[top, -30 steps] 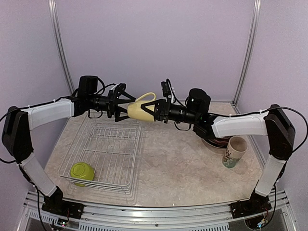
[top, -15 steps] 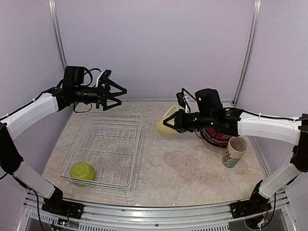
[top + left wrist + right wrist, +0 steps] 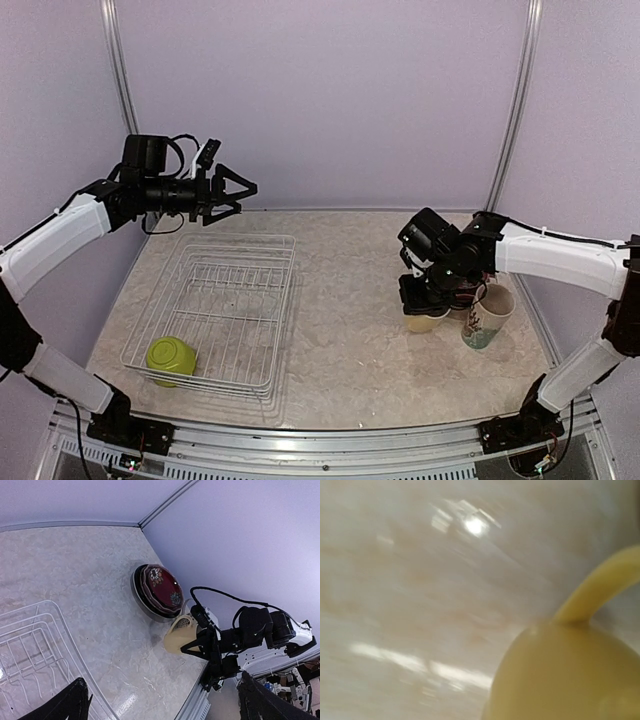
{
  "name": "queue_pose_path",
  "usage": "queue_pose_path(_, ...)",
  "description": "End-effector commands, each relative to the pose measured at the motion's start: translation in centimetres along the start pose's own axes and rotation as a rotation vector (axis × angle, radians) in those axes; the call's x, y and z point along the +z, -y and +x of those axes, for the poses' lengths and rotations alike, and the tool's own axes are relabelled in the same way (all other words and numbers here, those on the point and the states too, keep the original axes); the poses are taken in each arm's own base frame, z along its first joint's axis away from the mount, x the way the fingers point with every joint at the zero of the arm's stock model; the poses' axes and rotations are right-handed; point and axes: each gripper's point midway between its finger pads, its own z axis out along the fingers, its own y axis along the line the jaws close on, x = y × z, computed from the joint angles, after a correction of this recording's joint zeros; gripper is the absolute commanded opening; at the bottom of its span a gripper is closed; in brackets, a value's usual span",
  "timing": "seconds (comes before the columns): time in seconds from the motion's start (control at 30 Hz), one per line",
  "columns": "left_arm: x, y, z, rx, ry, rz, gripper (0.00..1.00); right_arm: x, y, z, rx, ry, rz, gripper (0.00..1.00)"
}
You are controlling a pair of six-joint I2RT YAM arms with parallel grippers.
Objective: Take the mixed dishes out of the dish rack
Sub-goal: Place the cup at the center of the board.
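Top external view: right gripper (image 3: 418, 298) jaws pinched on pale yellow mug (image 3: 426, 320), held low just beside white floral mug (image 3: 486, 318); a knock is risked if released crooked. Left gripper (image 3: 236, 189) jaws spread, empty. Lime-green bowl (image 3: 171, 356) lies in dish rack (image 3: 284, 305)

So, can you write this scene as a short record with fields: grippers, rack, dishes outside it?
left gripper: open, empty, above the far edge of the dish rack
right gripper: shut on the pale yellow mug, low over the table
rack contents: only the lime-green bowl, near-left corner
outside rack: white floral mug upright beside the yellow one; dark red plate behind
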Motion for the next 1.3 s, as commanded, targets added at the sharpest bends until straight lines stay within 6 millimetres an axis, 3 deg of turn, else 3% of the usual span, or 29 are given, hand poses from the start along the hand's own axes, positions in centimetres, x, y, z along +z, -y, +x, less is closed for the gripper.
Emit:
queue_pose_path(0.0,0.1,-0.6,-0.3,0.006,-0.002,-0.022,0.99,0.4,3.7,2.2,-0.044,-0.105,0.215,0.00)
queue_pose_path(0.53,0.7,-1.0,0.1,-0.017,-0.029,-0.023,0.99,2.8,7.9,2.6,0.060,-0.113,0.223,0.00)
queue_pose_path(0.83,0.8,-1.1,0.2,-0.021,-0.033,-0.022,0.99,4.0,8.2,2.9,0.061,-0.136,0.196,0.00)
queue_pose_path(1.17,1.1,-1.1,0.4,-0.025,-0.050,-0.009,0.99,4.0,9.0,3.3,0.072,-0.145,0.228,0.13)
queue_pose_path(1.27,1.1,-1.1,0.4,-0.026,-0.050,-0.009,0.99,3.9,9.0,3.2,0.074,-0.142,0.224,0.22)
